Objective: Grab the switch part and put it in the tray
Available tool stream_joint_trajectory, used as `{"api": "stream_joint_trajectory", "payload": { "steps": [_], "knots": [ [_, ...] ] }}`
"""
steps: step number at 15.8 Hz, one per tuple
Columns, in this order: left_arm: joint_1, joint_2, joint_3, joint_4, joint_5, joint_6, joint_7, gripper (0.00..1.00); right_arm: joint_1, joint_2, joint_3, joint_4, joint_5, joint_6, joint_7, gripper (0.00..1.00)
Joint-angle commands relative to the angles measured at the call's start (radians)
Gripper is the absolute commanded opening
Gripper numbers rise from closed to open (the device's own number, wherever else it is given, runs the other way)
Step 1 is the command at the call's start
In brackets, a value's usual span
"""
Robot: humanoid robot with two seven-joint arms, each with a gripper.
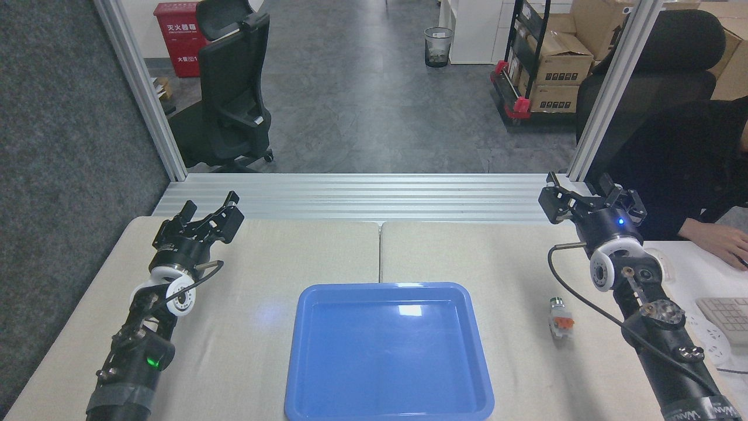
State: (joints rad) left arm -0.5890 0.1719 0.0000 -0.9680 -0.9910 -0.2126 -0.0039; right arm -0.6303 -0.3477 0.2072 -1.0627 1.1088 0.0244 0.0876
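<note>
**Status: Switch Part on Table, Tray Empty**

The tray [388, 351] lay at the near centre of the table [263, 263], its long side running left to right, with nothing inside it. The switch part [559, 318] rested on the table surface to the right of the tray, near it but not touching, between the tray's right rim and the right arm. Its silvery end pointed toward the far side and its orange block faced up.

The left gripper [213, 217] was positioned over the far left corner of the table, fingers spread apart and holding nothing. The right gripper [584, 190] was positioned at the far right, beyond the switch part and well apart from it. Its fingers appeared spread and empty, although the dark end-on view made this hard to confirm.

A person's hand [716, 242] rested on a white desk [695, 275] at the right edge, near a keyboard [727, 318].
</note>
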Motion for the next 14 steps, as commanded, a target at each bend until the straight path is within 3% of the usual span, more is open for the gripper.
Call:
{"api": "stream_joint_trajectory", "payload": {
  "steps": [1,14],
  "knots": [
    [0.000,0.001,-0.023,0.000,-0.002,0.001,0.002,1.00,-0.014,0.007,-0.006,0.010,-0.003,-0.001,0.000,1.00],
    [0.000,0.000,-0.023,0.000,-0.002,0.001,-0.001,1.00,-0.002,0.006,-0.005,0.010,0.002,0.000,-0.005,1.00]
  ]
}}
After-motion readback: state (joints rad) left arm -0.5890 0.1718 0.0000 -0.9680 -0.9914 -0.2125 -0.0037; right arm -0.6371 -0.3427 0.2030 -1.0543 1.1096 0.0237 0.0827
